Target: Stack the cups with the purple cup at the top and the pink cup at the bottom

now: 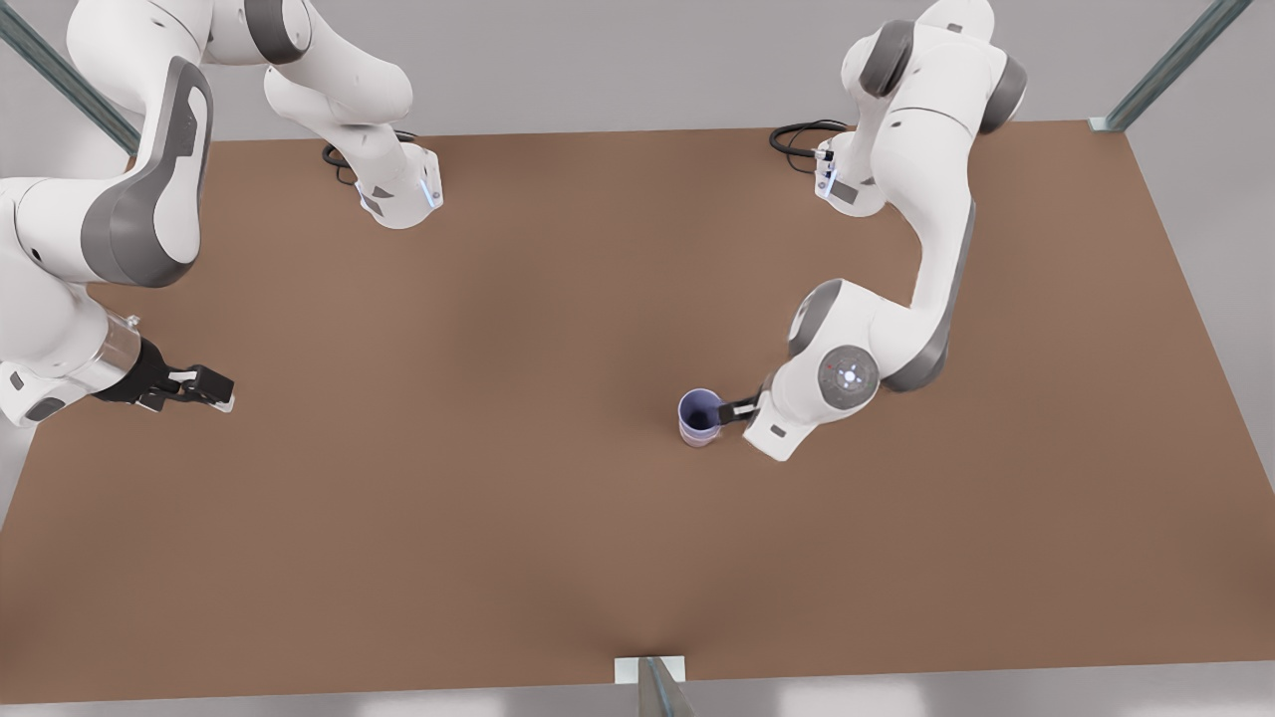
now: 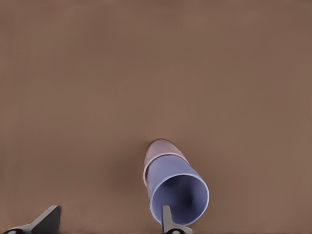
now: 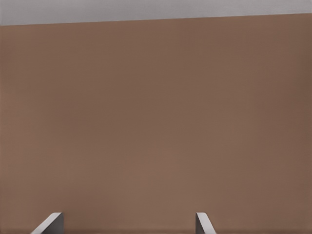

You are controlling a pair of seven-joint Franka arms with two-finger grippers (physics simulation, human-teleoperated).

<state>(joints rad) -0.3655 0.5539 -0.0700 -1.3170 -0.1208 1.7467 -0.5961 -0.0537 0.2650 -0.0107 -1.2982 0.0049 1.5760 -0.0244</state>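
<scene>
The purple cup [image 1: 700, 410] stands upright, nested inside the pink cup [image 1: 700, 441], right of the table's middle in the front view. In the left wrist view the purple cup [image 2: 178, 190] shows its open mouth, and the pink cup [image 2: 158, 148] sticks out beneath it. My left gripper [image 1: 744, 409] hangs at the cup's rim on the front view's right side. The left gripper [image 2: 107, 223] is open, one finger [image 2: 166, 219] at the purple rim, the other well aside. My right gripper [image 1: 221, 390] waits open at the front view's far left, over bare table [image 3: 126, 224].
Both arm bases [image 1: 398, 194] [image 1: 847, 184] stand at the brown table's [image 1: 498, 498] far edge with black cables beside them. A metal post [image 1: 652, 682] rises at the near edge's middle.
</scene>
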